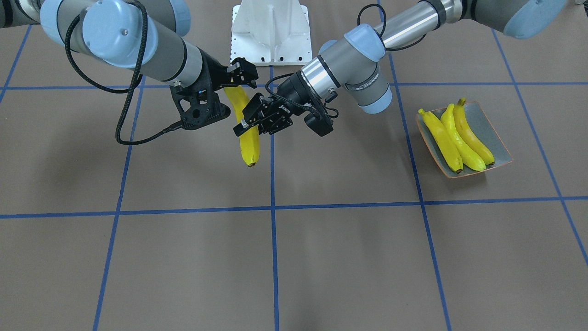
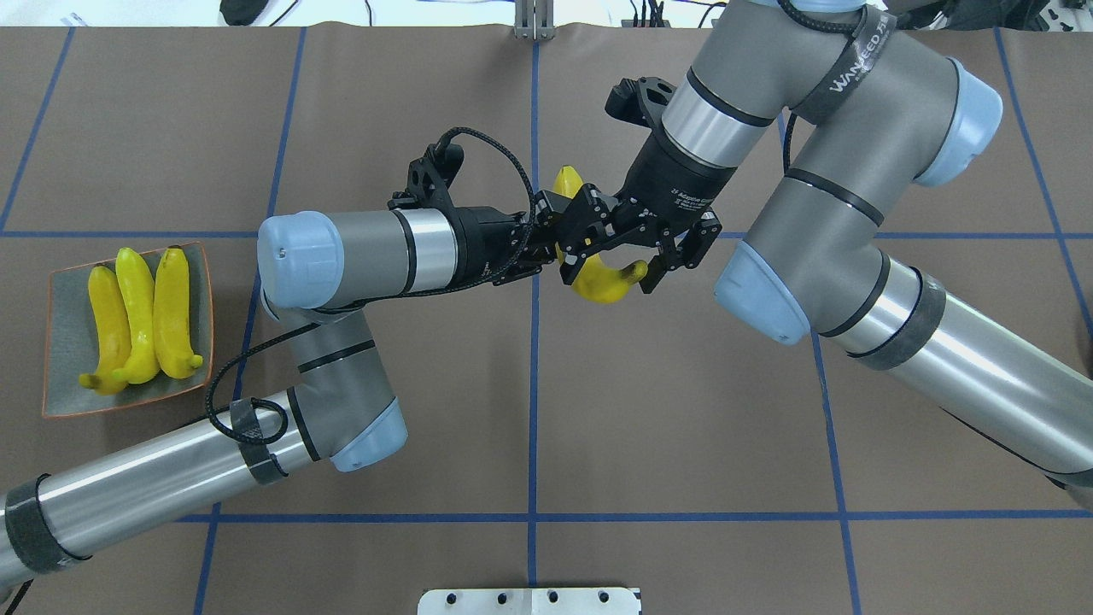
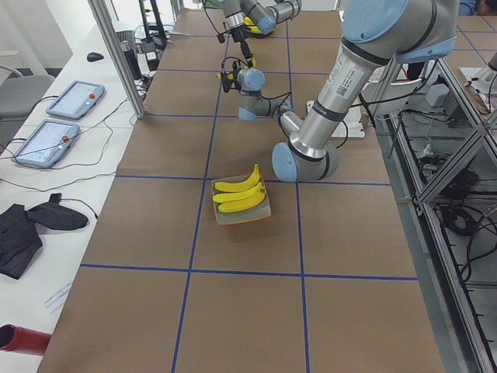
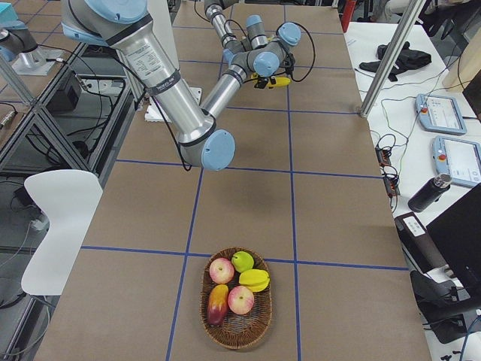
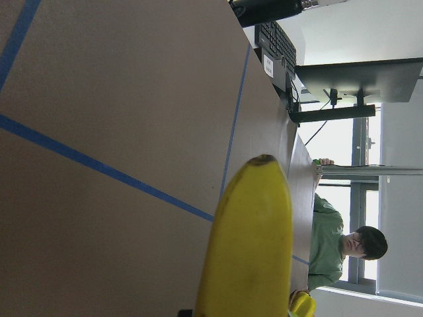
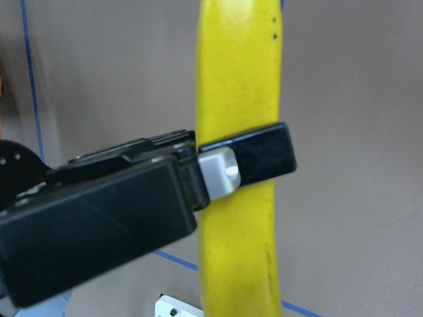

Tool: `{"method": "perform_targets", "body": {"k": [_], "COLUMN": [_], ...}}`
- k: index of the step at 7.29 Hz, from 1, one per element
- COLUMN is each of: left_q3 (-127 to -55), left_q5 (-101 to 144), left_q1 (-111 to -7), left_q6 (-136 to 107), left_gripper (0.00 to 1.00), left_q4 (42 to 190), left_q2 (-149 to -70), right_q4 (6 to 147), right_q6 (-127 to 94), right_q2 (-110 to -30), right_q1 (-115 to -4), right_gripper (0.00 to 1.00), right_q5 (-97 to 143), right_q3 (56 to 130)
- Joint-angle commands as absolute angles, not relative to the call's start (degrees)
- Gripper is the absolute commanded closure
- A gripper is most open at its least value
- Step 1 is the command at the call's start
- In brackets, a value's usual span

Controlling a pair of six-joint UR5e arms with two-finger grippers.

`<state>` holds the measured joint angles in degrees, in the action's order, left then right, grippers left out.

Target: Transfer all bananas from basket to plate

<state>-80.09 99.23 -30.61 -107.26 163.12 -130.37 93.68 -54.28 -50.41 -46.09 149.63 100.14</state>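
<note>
A yellow banana point(image 1: 249, 145) hangs over the middle of the table between both grippers. My left gripper point(image 1: 251, 123) is shut on its middle; in the right wrist view one padded finger point(image 6: 221, 172) presses across the banana point(image 6: 238, 79). My right gripper point(image 2: 630, 256) stands open around the banana's point(image 2: 602, 286) stem end, with its fingers apart from the fruit. Three bananas point(image 2: 137, 312) lie side by side on the grey-green, orange-rimmed plate point(image 2: 64, 376) at my far left. The wicker basket point(image 4: 237, 344) at my right end holds apples, a mango and a starfruit, and no banana shows in it.
The white robot base plate point(image 1: 271, 32) sits at the table's near edge between the arms. Blue tape lines grid the brown tabletop. A seated person point(image 5: 344, 244) shows beyond the table's far end. Tablets point(image 3: 74, 101) lie on a side table.
</note>
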Motion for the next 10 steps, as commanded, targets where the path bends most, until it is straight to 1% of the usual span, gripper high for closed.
{"method": "perform_targets", "body": {"k": [1, 3, 5, 7, 8, 9, 10], "left_q3": [-80.0, -79.5, -78.2, -78.7, -79.4, -82.0, -83.9], "left_q5": [99.2, 99.3, 99.3, 99.3, 99.7, 101.4, 107.9], "left_q1": [-30.3, -30.2, -30.2, -31.5, -34.2, -37.1, -42.1], "left_q6": [-107.2, -107.2, -106.5, -100.2, -99.9, -99.8, -99.8], "left_gripper": [1.0, 1.0, 1.0, 1.0, 1.0, 1.0, 1.0], "left_q4": [163.2, 163.1, 163.2, 163.5, 163.7, 163.3, 162.9], "left_q2": [-129.8, -129.0, -128.2, -124.4, -121.8, -118.3, -115.3], "right_q4": [93.7, 93.6, 92.9, 90.7, 90.8, 91.1, 91.1], "right_q6": [-54.4, -54.5, -56.8, -59.2, -59.2, -59.2, -57.7], "right_q2": [-50.4, -50.3, -50.4, -50.5, -51.3, -52.2, -54.1], "right_q1": [-48.5, -49.7, -51.5, -54.3, -54.8, -54.8, -55.1], "right_gripper": [0.0, 0.0, 0.0, 0.0, 0.0, 0.0, 0.0], "right_q5": [150.4, 151.5, 152.0, 144.1, 138.3, 130.9, 126.3], "right_q3": [100.1, 100.6, 103.4, 103.6, 103.6, 103.6, 103.6]}}
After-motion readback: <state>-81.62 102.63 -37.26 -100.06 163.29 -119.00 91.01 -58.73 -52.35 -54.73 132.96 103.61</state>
